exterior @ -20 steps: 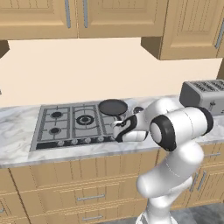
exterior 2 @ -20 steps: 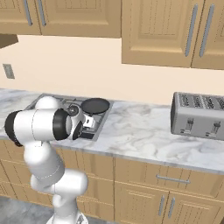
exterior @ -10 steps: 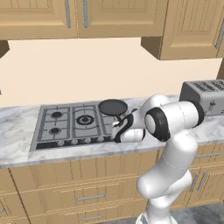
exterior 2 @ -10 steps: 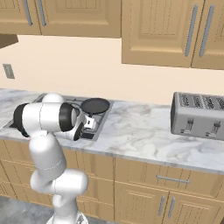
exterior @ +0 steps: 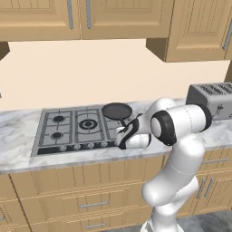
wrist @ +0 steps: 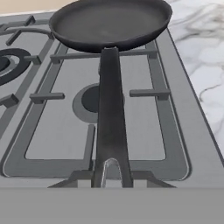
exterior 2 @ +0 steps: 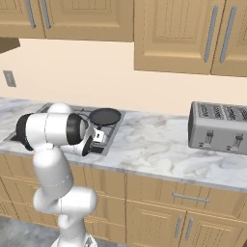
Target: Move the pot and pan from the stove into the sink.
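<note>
Dark pan (wrist: 111,24) on stove (wrist: 57,127), handle toward gripper (wrist: 111,178).

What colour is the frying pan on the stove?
The pan is dark grey, almost black, handle included. The hand view shows it best.

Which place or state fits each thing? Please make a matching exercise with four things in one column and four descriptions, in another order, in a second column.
Things:
1. pan
2. toaster
3. stove
4. gripper

Descriptions:
A. silver, on the marble counter well to the right
B. at the end of the long black handle
C. on the back right burner
D. steel-grey, set into the counter, knobs along its front

Pairs: 1-C, 2-A, 3-D, 4-B
</note>
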